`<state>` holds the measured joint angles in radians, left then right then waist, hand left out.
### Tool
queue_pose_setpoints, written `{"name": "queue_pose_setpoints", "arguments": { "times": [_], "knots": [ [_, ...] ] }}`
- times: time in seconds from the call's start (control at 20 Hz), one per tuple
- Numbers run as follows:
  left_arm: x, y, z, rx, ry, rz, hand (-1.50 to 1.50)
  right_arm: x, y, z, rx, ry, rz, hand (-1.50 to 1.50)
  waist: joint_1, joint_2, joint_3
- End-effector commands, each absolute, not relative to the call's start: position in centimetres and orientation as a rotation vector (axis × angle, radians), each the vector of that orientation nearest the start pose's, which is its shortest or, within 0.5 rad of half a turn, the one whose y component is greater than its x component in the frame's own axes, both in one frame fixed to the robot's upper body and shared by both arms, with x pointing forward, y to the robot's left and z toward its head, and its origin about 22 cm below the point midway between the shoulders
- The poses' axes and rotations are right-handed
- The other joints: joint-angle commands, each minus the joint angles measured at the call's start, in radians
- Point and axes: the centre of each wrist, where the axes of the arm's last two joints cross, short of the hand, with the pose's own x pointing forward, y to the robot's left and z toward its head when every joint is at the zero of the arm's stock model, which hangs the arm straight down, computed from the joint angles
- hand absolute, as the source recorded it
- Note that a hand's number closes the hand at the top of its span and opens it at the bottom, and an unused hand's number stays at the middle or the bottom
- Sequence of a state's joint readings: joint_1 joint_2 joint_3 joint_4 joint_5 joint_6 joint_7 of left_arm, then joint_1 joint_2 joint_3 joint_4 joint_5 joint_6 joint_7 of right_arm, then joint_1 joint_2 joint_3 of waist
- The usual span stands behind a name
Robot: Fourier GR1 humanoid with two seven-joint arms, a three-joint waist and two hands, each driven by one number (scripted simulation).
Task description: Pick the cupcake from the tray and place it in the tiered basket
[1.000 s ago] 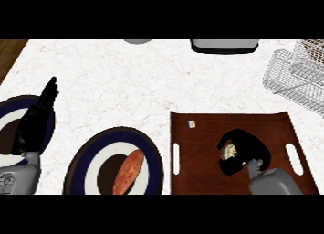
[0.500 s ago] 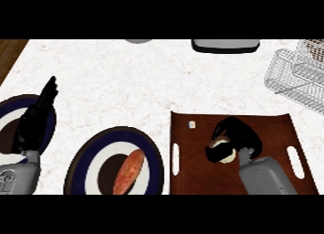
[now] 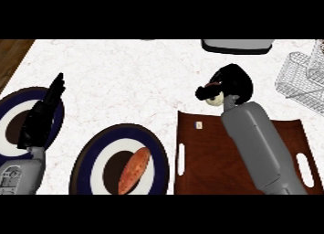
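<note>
A: Eyes on the right hand [image 3: 233, 82]. Its fingers are curled round the cupcake [image 3: 215, 98], and only a pale bit of cake peeks out beneath the black fingers on the view's left side.

B: And where is it sitting?

A: It's off the tray [image 3: 205, 169]. Hand and cupcake show against the white counter [image 3: 124, 77], just past the tray's far edge. The grey forearm runs back across the brown tray towards the lower edge.

B: How about the tiered basket [image 3: 305, 84]?

A: That's the wire frame up at the right, apart from the hand, with bare counter between them.

B: Anything else out there?

A: At the top edge, beyond the hand, sits a light grey container [image 3: 236, 45]. Left of the tray is a navy-rimmed plate [image 3: 90, 155] with a reddish-brown oblong of food [image 3: 134, 164] on it.

B: And the left hand [image 3: 43, 114]?

A: It's at the far left with fingers straight and together, pointing away. It holds nothing and lies over a second plate [image 3: 6, 103] by the counter's left edge.
</note>
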<state>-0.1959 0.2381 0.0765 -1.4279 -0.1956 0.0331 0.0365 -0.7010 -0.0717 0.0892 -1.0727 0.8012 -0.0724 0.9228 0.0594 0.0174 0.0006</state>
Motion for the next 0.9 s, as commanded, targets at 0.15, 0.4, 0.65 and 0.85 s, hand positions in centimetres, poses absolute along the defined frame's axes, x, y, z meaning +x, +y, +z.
{"name": "queue_pose_setpoints", "arguments": {
  "times": [0.15, 0.4, 0.65, 0.85],
  "knots": [
    [28.7, 28.4, 2.9, 0.396, -1.550, -0.267, 0.00, 41.6, -13.4, 15.1, -1.152, -1.185, 0.192, 1.50, -0.017, -0.009, -0.001],
    [27.8, 28.5, 2.8, 0.410, -1.538, -0.250, 0.00, 42.7, -14.3, 18.9, -1.308, -1.270, 0.108, 1.50, -0.039, -0.016, -0.001],
    [28.6, 30.2, 3.4, 0.438, -1.536, -0.237, 0.00, 44.0, -15.7, 23.5, -1.496, -1.219, 0.142, 1.50, -0.050, -0.016, -0.002],
    [27.7, 28.2, 3.4, 0.410, -1.539, -0.241, 0.00, 45.1, -20.6, 25.2, -1.512, -1.145, 0.173, 1.50, -0.045, -0.015, -0.001]
  ]
}}
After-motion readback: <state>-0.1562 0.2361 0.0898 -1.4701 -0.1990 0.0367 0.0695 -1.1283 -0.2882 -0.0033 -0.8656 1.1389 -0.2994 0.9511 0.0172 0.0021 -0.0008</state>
